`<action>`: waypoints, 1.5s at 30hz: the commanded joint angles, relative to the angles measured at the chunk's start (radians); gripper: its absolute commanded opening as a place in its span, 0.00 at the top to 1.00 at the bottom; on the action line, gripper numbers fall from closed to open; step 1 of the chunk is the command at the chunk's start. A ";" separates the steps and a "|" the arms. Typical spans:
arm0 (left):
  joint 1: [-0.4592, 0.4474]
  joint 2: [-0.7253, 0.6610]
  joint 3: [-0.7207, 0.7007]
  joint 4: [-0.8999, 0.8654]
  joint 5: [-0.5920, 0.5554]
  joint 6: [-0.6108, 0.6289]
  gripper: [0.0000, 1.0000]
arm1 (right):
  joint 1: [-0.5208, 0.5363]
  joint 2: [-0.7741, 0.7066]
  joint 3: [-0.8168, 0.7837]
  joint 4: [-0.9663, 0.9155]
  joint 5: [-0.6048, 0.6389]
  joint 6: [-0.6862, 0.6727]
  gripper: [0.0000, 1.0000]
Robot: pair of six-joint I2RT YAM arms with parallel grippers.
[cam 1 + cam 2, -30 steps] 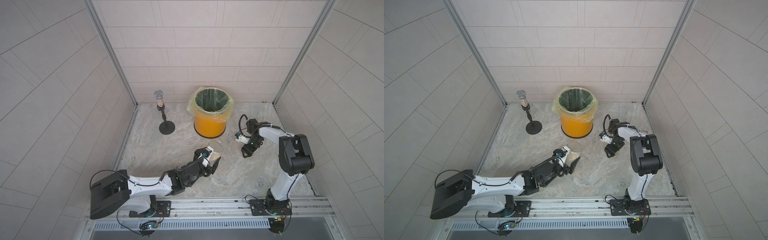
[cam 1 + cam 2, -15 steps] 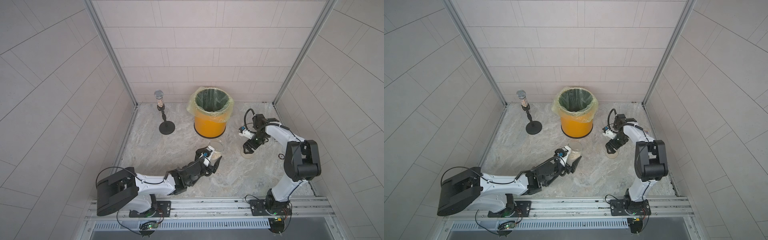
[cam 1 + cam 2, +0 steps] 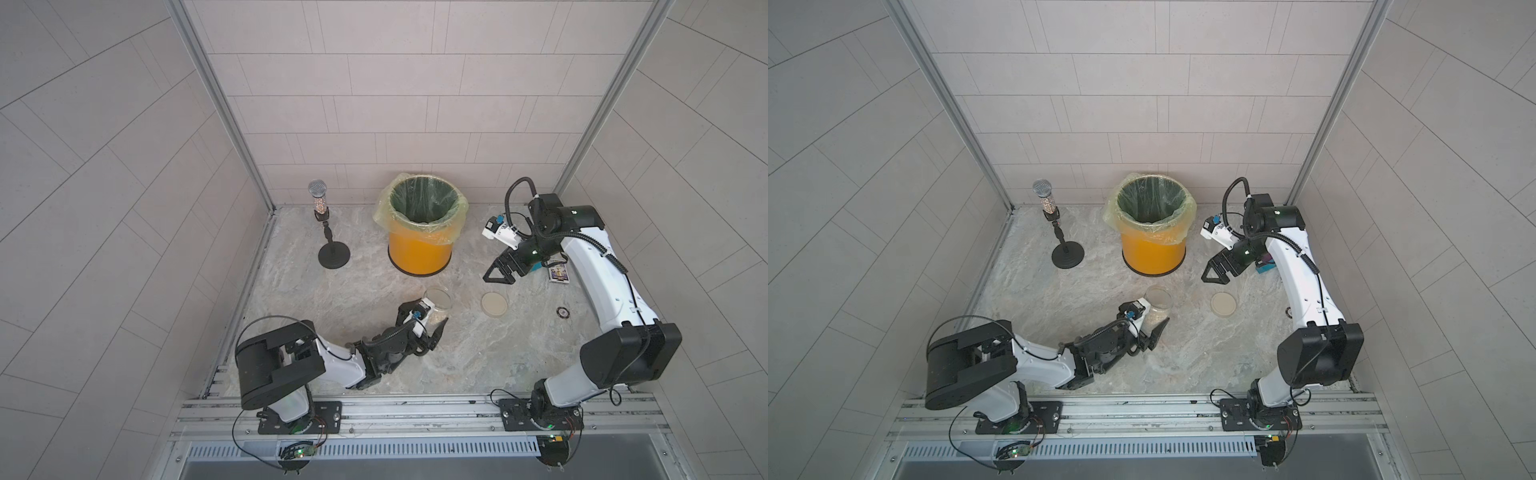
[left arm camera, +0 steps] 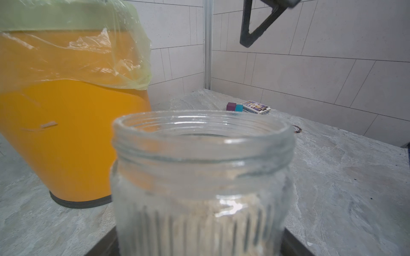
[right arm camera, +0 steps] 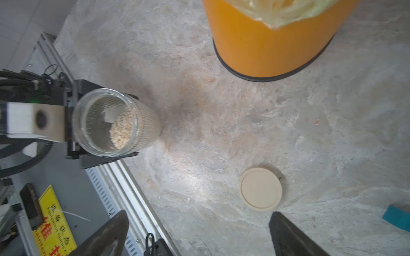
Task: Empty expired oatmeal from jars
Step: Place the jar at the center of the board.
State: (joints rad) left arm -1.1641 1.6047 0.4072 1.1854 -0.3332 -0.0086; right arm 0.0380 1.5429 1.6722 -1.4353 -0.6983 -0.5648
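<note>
The jar (image 3: 437,300) (image 3: 1158,303) is clear ribbed glass and stands lidless in front of the orange bin. Pale oatmeal (image 5: 122,130) lies in its bottom. My left gripper (image 3: 428,320) (image 3: 1148,318) (image 4: 202,243) is shut on the jar (image 4: 202,177) (image 5: 115,124), one finger on each side. The round cream lid (image 3: 493,304) (image 3: 1223,304) (image 5: 260,188) lies flat on the table to the right of the jar. My right gripper (image 3: 498,279) (image 3: 1214,280) (image 5: 199,235) hangs open and empty above the table, behind the lid.
An orange bin (image 3: 419,253) (image 3: 1152,253) (image 4: 66,133) with a yellowish liner stands behind the jar. A microphone on a stand (image 3: 328,232) is at the back left. A card box (image 3: 558,274), small cubes (image 4: 234,107) and a chip (image 3: 562,311) lie at the right.
My right gripper has opened wider, let go of the lid on the table, and lifted up and back from it. The left gripper still holds the jar in about the same place.
</note>
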 commanded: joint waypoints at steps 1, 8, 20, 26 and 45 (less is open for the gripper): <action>0.004 0.002 0.044 0.171 0.027 -0.008 1.00 | 0.029 0.001 0.011 -0.119 -0.065 0.002 0.00; 0.004 0.045 0.092 0.171 0.066 -0.022 1.00 | 0.136 0.010 -0.018 -0.065 -0.006 0.098 0.08; -0.005 0.087 0.137 0.166 0.091 -0.035 1.00 | 0.271 0.038 -0.049 0.038 0.099 0.191 0.17; -0.008 0.093 0.142 0.166 0.094 -0.037 1.00 | 0.310 0.080 -0.059 0.054 0.137 0.197 0.28; -0.008 0.126 0.153 0.164 0.080 -0.041 1.00 | 0.369 0.140 -0.083 0.075 0.216 0.205 0.99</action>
State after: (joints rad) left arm -1.1706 1.7355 0.5198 1.2163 -0.2485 -0.0307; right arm 0.3943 1.6756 1.6043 -1.3357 -0.4942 -0.3447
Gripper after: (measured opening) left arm 0.850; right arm 0.065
